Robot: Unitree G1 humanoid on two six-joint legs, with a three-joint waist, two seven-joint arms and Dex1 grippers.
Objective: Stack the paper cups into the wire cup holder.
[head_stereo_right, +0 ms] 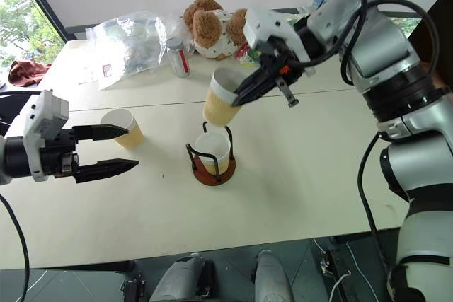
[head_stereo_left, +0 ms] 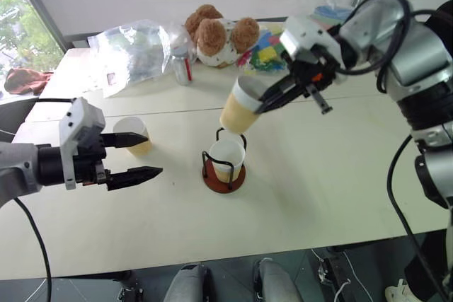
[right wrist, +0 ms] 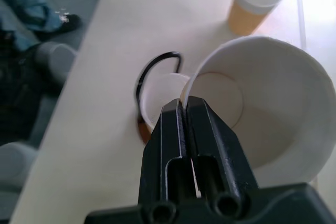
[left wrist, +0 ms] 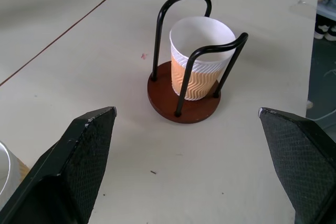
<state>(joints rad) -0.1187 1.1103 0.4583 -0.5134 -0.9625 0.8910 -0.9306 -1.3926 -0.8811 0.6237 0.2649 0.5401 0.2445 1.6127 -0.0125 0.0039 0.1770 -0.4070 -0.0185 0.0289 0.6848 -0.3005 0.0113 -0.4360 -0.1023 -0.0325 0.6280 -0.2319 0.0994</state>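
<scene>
Overhead, the right gripper (head_stereo_right: 244,95) hangs above the table (head_stereo_left: 340,175) with its two fingers pinched together on the rim of a paper cup (head_stereo_left: 242,104), one finger inside the wall and one outside, as the right wrist view shows. That held cup is tilted, its mouth turned up toward the gripper and its orange bottom pointing down. Just below it stands the wire cup holder (head_stereo_left: 224,167), black loops on a dark red disc, with a second paper cup (left wrist: 201,56) seated upright inside. The held cup's base seems to be clear of the holder's loops, though the gap is hard to judge.

The left gripper (head_stereo_left: 134,155) is level above the table, jaws spread wide and empty, pointing toward the holder. A third paper cup (head_stereo_left: 133,134) stands upright on the table just beyond its far finger.
</scene>
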